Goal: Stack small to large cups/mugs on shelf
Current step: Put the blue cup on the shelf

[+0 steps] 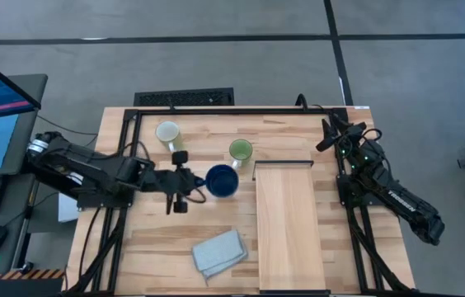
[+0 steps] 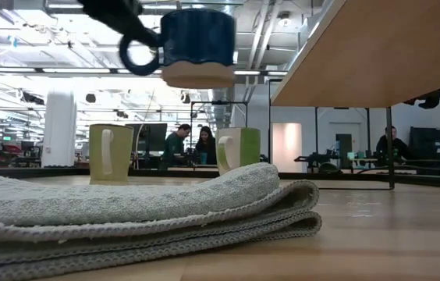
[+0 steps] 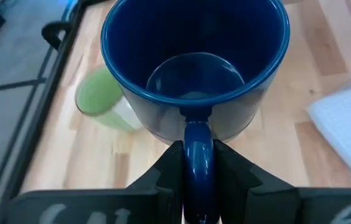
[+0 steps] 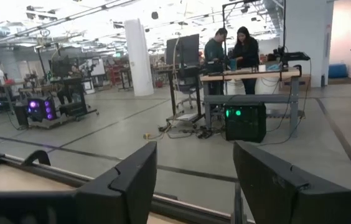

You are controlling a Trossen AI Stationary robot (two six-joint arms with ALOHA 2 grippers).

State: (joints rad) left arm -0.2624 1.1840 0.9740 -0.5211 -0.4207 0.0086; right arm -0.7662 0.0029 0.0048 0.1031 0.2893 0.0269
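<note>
- Low view: left gripper (image 3: 198, 180) is carrying blue mug (image 2: 196, 40) aloft, fingers clamped on its handle.
- Right gripper (image 4: 194, 180) is waiting, fingers apart.
- Keeping it level toward shelf (image 1: 286, 223) seems wise.

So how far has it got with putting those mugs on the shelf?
Nothing is on the shelf yet. The left gripper holds the blue mug by its handle, lifted off the table. The green mug and cream mug wait on the table.

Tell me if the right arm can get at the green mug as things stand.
Probably yes: the right gripper is open and idle at the table's far right edge, and the green mug stands upright beyond the shelf, with nothing between them.
</note>
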